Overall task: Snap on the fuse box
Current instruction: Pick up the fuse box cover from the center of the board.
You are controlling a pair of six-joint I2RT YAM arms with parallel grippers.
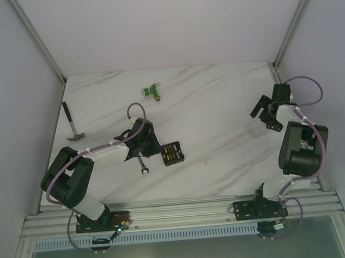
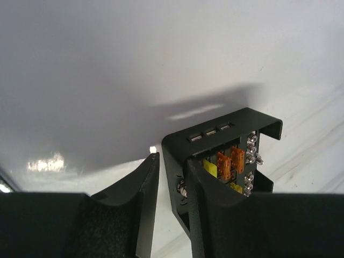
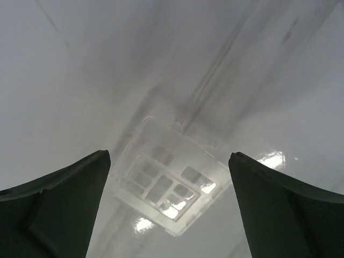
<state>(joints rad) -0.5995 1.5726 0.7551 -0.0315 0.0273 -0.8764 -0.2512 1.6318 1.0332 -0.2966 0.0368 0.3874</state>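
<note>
**Left gripper**: jaws narrow, straddling one side wall of the fuse box. One finger is outside the wall and the other sits over the interior. A thin strip of table shows between the outer finger and the wall, so I cannot tell whether the grip is firm. Likely purpose: to steady the base for capping.

**Fuse box**: centre-left of the overhead view, flat on the table. It is uncovered, with orange and yellow fuses exposed.

**Right gripper**: jaws spread wide and holding nothing, poised above the clear lid.

**Clear lid**: flat on the table at the overhead view's right, well apart from the box. It has yet to be carried across and pressed on.

**Wrench**: just below the left gripper in the overhead view.

**Hammer**: at the left edge of the overhead view.

**Green connector**: upper centre of the overhead view.
</note>
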